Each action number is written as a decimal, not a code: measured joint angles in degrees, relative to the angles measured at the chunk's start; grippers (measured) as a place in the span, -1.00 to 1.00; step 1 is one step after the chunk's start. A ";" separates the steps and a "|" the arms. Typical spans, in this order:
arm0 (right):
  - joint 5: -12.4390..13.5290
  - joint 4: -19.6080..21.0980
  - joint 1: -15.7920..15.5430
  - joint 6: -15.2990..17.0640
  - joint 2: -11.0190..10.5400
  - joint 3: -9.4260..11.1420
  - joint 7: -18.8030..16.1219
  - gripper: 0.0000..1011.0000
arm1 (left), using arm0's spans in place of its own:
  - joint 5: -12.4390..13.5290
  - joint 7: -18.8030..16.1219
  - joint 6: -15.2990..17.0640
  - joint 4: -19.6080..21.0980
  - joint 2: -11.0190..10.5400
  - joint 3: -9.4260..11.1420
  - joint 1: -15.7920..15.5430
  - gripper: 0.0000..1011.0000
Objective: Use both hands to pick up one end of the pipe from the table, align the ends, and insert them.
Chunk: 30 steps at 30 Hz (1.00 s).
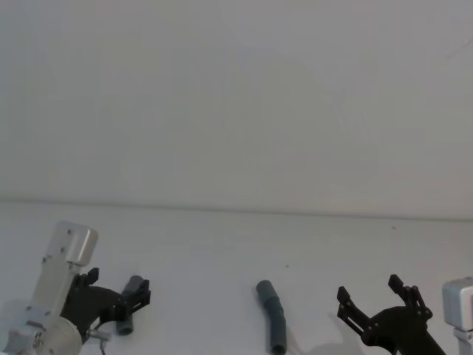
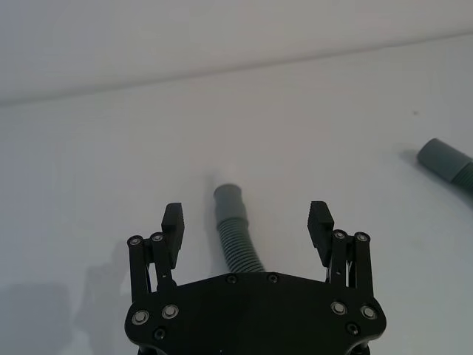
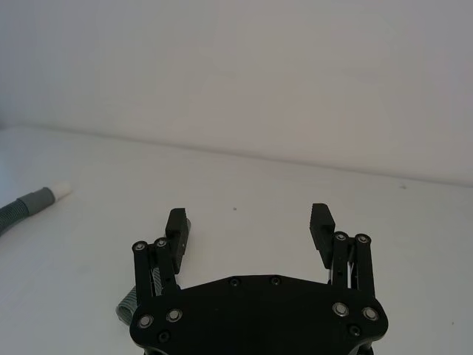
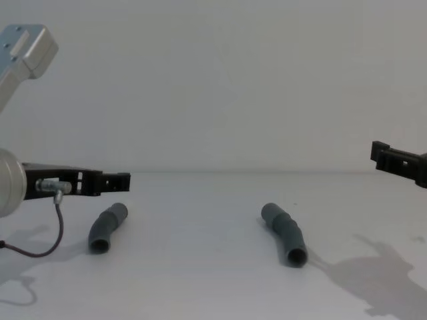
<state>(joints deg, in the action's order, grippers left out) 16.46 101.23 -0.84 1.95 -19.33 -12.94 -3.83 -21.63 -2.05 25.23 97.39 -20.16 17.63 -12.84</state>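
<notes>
Two dark-grey ribbed pipe pieces lie apart on the white table [image 1: 222, 251]. The left piece [image 1: 125, 322] [image 4: 107, 228] lies under my left gripper [image 1: 118, 288] [image 4: 120, 180]. That gripper [image 2: 246, 218] is open, and the piece's smooth cuff [image 2: 229, 201] shows between its spread fingers, untouched. The right piece [image 1: 272, 316] [image 4: 285, 233] [image 2: 443, 159] lies bent near the middle front. My right gripper [image 1: 369, 290] [image 3: 249, 220] [image 4: 379, 153] hangs open to its right, holding nothing. In the right wrist view, a cuff with a white tip [image 3: 44, 196] shows off to one side.
A pale wall [image 1: 236, 96] rises behind the table's far edge. A thin black cable [image 4: 57, 227] loops down from my left wrist. A bit of ribbed hose [image 3: 127, 307] shows beside the right gripper's base. Bare tabletop lies between the two pieces.
</notes>
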 joint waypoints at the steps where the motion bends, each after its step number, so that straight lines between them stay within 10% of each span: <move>1: 0.00 0.00 0.00 0.00 0.00 0.00 0.00 0.99 | -0.24 -0.21 0.94 0.00 0.13 -0.29 -0.20 0.98; 30: 0.00 0.00 0.00 0.00 0.00 0.00 0.00 0.99 | -2.16 -0.93 11.00 -4.64 2.97 -1.74 -4.42 0.98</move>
<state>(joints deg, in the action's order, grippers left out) 16.46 101.23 -0.84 1.95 -19.34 -12.94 -3.83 -23.79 -2.98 36.22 92.76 -17.19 15.89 -17.26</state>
